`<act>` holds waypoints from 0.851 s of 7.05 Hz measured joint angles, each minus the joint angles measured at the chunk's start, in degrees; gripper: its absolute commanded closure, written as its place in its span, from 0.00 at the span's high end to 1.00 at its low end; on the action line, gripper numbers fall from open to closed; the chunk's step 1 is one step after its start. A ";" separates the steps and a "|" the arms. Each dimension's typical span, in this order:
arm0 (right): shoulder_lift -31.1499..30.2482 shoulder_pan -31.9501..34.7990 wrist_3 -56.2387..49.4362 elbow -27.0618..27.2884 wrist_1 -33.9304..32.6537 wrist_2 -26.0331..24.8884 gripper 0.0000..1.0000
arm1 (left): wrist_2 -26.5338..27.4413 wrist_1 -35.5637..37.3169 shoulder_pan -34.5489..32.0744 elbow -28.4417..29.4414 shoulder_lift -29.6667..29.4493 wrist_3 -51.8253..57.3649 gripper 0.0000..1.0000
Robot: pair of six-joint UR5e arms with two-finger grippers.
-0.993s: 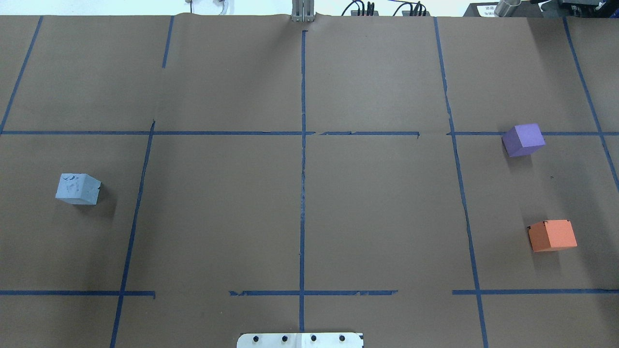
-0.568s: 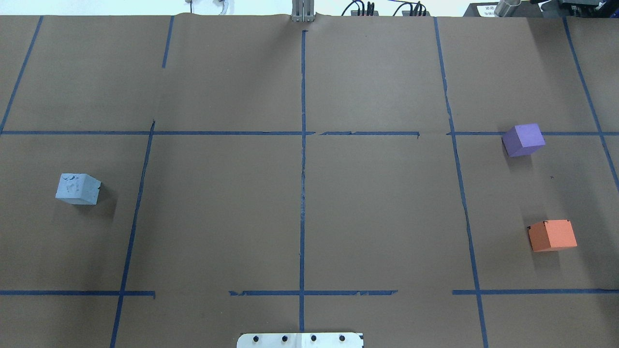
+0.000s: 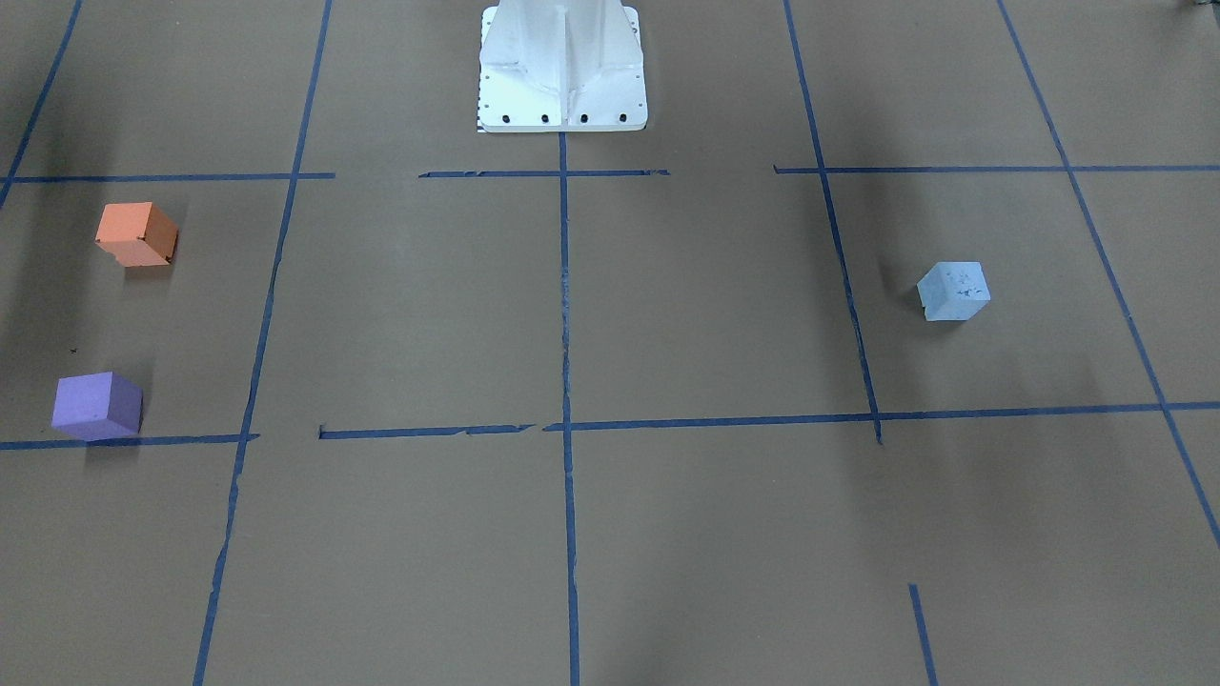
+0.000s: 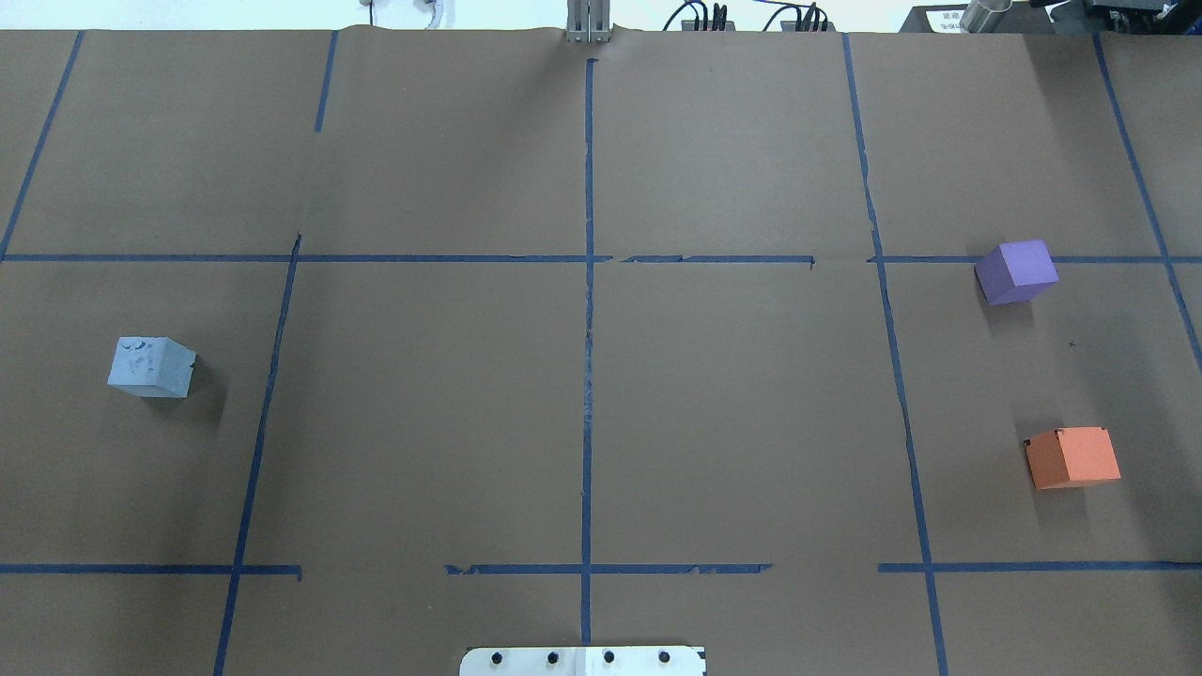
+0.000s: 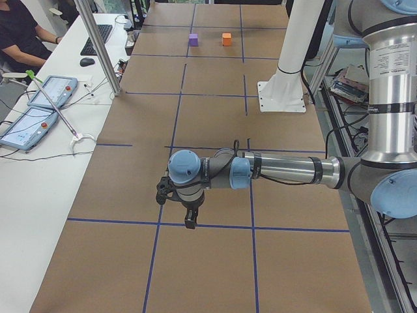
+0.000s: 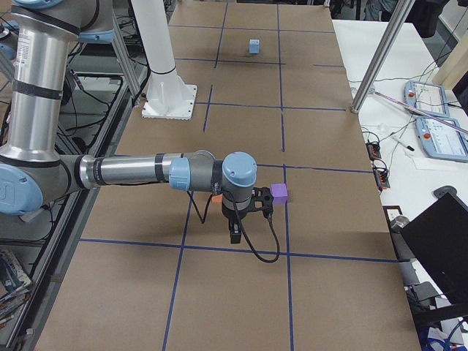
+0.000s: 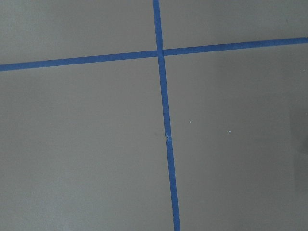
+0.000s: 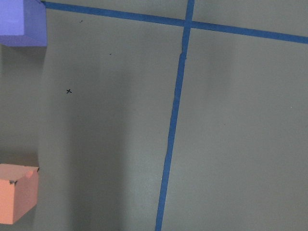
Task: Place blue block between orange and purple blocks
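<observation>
The blue block [image 4: 150, 367] sits ungrasped, well apart from the gap between orange block [image 4: 1072, 457] and purple block [image 4: 1017, 271]. I cannot tell whether the left end effector [image 5: 187, 219] or the right end effector [image 6: 235, 232] is apart or together.

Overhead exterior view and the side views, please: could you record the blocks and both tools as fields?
blue block: robot's left side, alone, ungripped
purple block: robot's right side, at a tape line
orange block: right side, nearer the base, apart from purple
spot between them: no block yet
left tool: points down; open or shut unclear
right tool: points down near purple block; state unclear
task: not done
</observation>
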 measured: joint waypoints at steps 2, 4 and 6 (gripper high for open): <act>0.02 -0.35 -0.02 -0.04 0.09 -0.05 1.00 | -0.63 -3.66 3.46 -0.43 -0.06 -1.47 1.00; 0.40 -1.08 -0.08 -0.38 0.13 -0.01 1.00 | -0.88 -9.58 9.73 -1.65 -0.48 -12.65 1.00; 0.73 -1.79 -0.08 -0.61 0.17 0.02 1.00 | 0.13 -20.24 20.19 -3.07 -1.15 -34.26 1.00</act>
